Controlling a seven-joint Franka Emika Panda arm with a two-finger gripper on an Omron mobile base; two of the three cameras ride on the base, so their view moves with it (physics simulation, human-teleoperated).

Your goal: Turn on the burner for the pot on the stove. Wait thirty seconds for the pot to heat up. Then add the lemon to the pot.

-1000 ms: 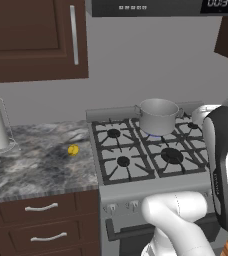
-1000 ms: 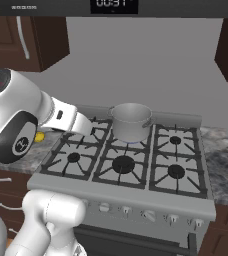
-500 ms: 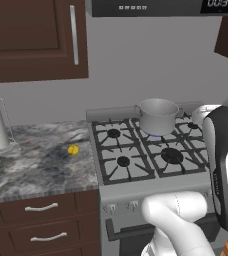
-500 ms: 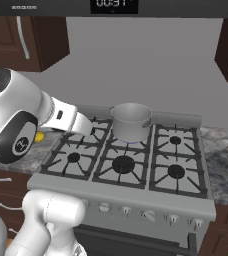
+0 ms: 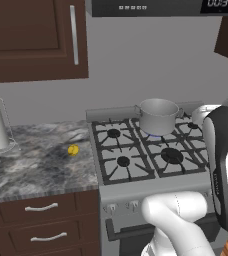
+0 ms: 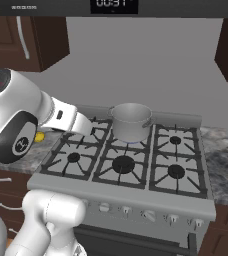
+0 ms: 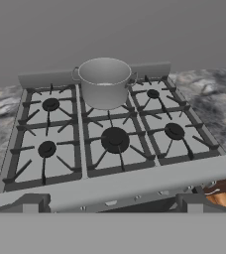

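above the stove (image 7: 85, 183) front, the tool (image 7: 112, 203) looks toward the pot (image 7: 104, 82).

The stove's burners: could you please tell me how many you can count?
6 on the stove: back row left, middle under the pot, right; front row left, middle, right.

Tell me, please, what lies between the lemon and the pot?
In the left base view, between the lemon and the pot lie bare marble counter and the stove's rear-left burner grate.
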